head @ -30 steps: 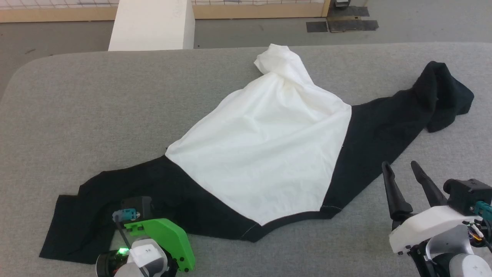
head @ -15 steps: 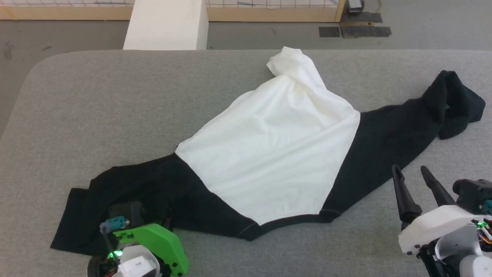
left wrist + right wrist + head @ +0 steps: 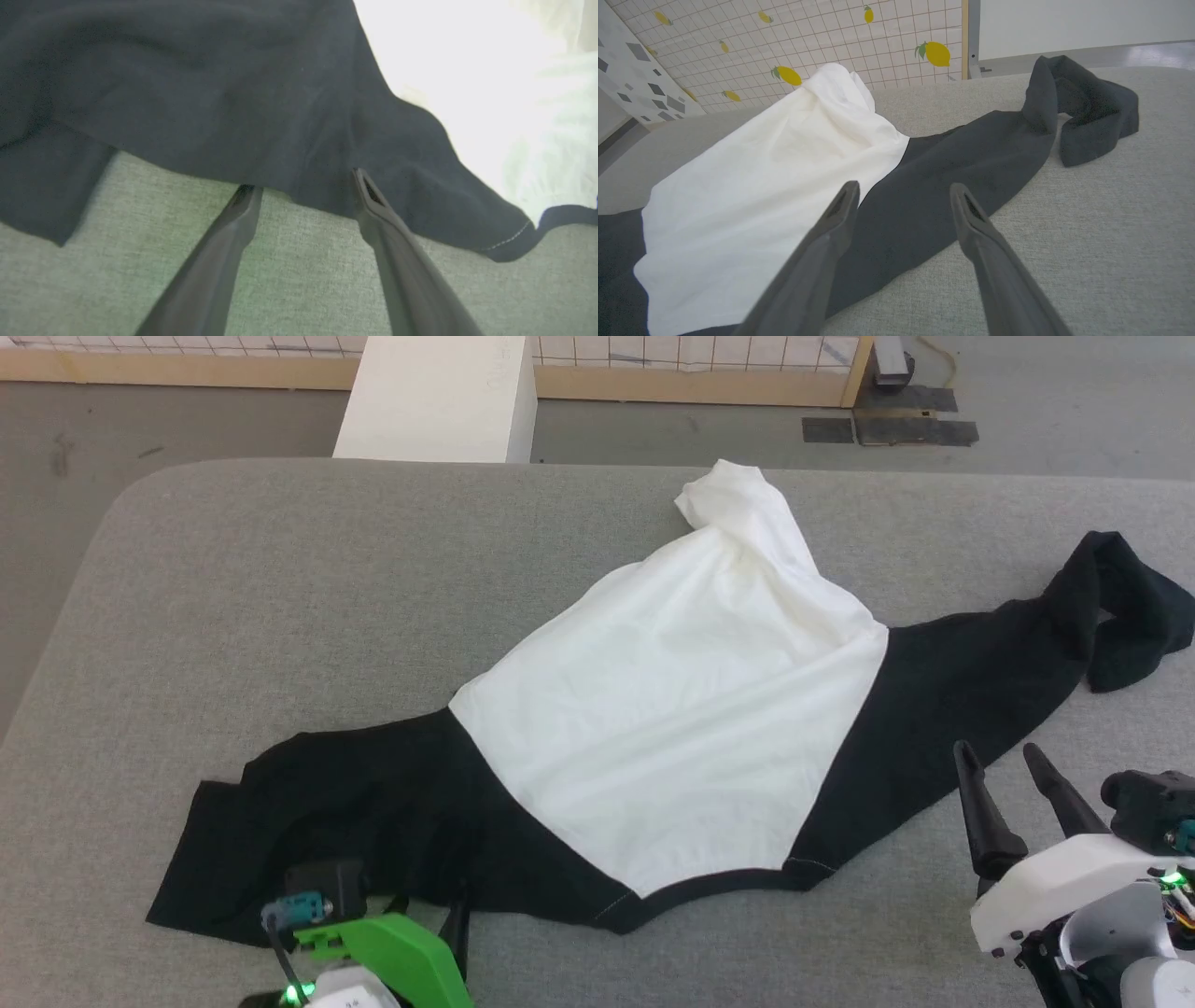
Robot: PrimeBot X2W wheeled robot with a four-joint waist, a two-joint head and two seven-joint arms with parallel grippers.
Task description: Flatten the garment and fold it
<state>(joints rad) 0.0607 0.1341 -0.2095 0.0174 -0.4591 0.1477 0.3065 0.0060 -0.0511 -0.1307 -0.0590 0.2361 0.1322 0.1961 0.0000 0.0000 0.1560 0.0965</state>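
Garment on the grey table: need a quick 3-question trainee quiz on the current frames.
1. True or false: the right gripper is shut on the large thin two-tone top, white body with black sleeves.
2. The left gripper has its fingertips at which part of the top? A) white panel B) near black edge C) far bunched white end
3. Is the top lying flat on the grey cloth-covered table?
Key: 1 false: its fingers are apart, holding nothing. 2 B. 3 No: the white far end is bunched, and the right black sleeve end is doubled over.
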